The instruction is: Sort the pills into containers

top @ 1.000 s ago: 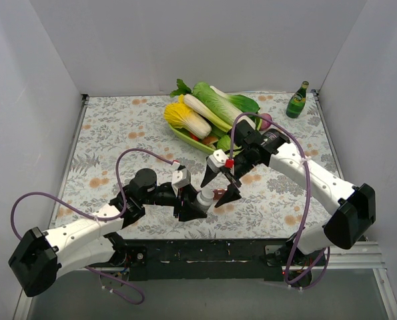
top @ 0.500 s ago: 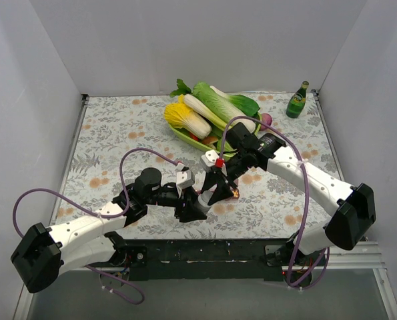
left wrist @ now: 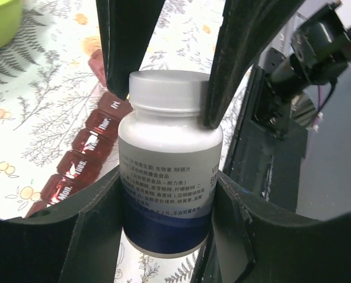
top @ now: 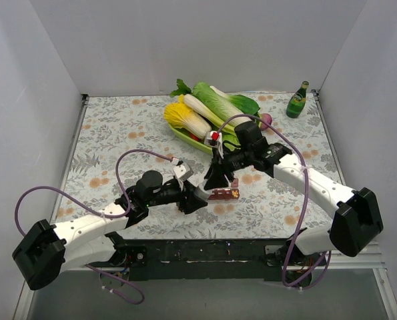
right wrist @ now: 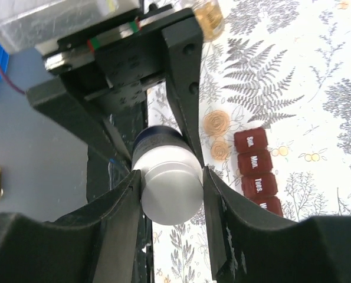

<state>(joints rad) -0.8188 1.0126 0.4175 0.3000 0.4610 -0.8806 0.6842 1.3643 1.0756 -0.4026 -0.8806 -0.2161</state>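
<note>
The right pincer (right wrist: 171,175) pinches the white cap (left wrist: 168,91), the left pincer (left wrist: 166,188) clamps the pill bottle (left wrist: 163,153); twist gently, bottle steady, cap seemingly not off yet.

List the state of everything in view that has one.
bottle: held, cap on
cap: on the bottle, gripped
left fingers: shut on bottle
right fingers: shut on cap
organiser: on table, one end lid open, other visible lids shut
green bottle: upright
</note>
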